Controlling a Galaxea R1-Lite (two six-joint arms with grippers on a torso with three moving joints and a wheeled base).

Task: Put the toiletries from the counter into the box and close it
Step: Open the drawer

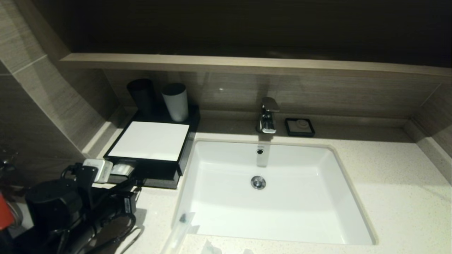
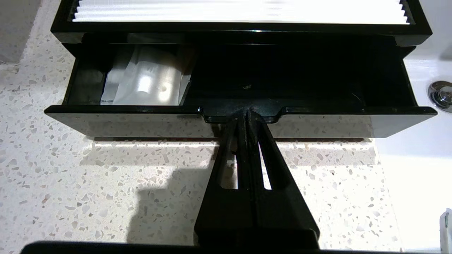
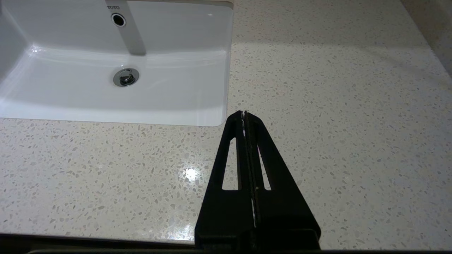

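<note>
Entry, landmark: the box, black with a white top panel, on the counter just beside the sink basin.

1. Drawer of the box: pulled out toward me, open. One wrapped packet lies in its far-left compartment; the wider compartment beside it looks bare.

2. Left gripper: clenched, fingers pressed together and holding nothing, tips at the notch in the middle of the drawer front. I cannot tell whether they touch it.

3. Right gripper: clenched on nothing, parked above bare counter on the far side of the basin from the box.

4. Loose toiletries: clear-wrapped pieces at the counter's near edge, in front of the box and at the basin's near-left corner, partly cut off from my head view.

Risks as I judge them:
- Pushing the drawer shut now would close the box with toiletries outside it.
- A push off the notch's centre could skew the drawer or slide the whole box back toward the two cups behind it.
- The packet, if it rides up, could jam under the top panel.
- The long wrapped piece overhanging the basin edge could tip into the sink if nudged.
</note>
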